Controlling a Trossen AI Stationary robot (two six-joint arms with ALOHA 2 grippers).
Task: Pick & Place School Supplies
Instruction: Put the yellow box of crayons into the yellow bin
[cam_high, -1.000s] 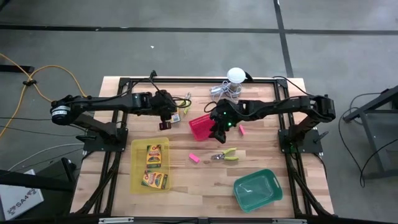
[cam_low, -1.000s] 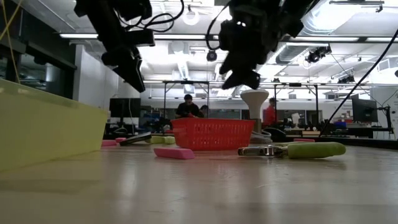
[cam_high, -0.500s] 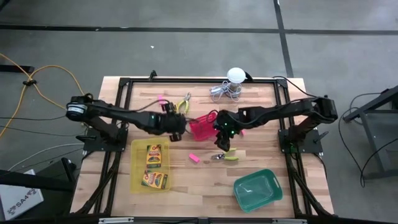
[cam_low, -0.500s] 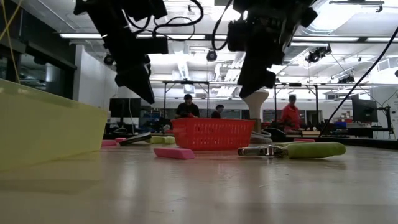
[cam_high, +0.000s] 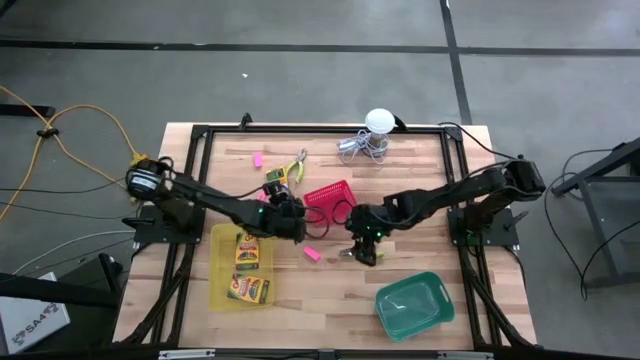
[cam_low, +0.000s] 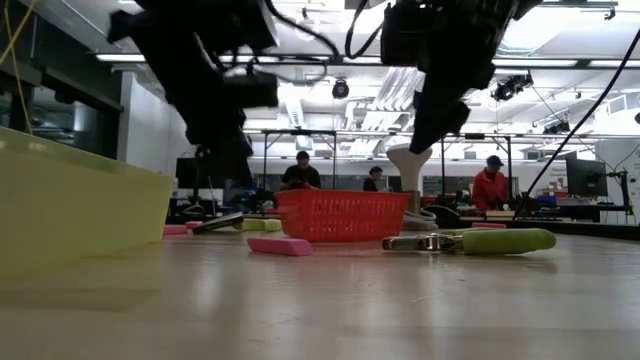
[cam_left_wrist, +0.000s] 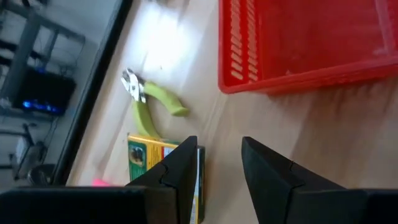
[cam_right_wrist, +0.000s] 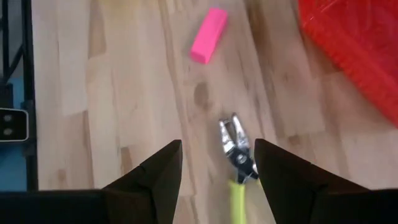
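My right gripper (cam_right_wrist: 217, 146) is open and hangs above the yellow-green-handled pliers (cam_right_wrist: 239, 163), which lie flat on the table near the red basket (cam_high: 330, 197). A pink eraser (cam_right_wrist: 208, 34) lies flat just to the left of them. My left gripper (cam_left_wrist: 217, 144) is open and empty, above the table between the yellow tray (cam_high: 222, 290) and the red basket. Behind it lie a crayon box (cam_left_wrist: 155, 163), a second pair of pliers (cam_left_wrist: 144, 102) and another pink eraser (cam_high: 257, 159). Two crayon boxes (cam_high: 248, 268) lie in the yellow tray.
A green tray (cam_high: 412, 305) sits at the near right. A white ball with coiled wire (cam_high: 374, 133) stands at the far edge. The black frame rails (cam_high: 190, 200) run along the table's sides. People stand in the room beyond the table.
My left gripper has swung from the far left, beside the crayon box, toward the near edge and right, ending between the yellow tray and the red basket. My right gripper has moved from above the red basket toward the near edge, over the pliers.
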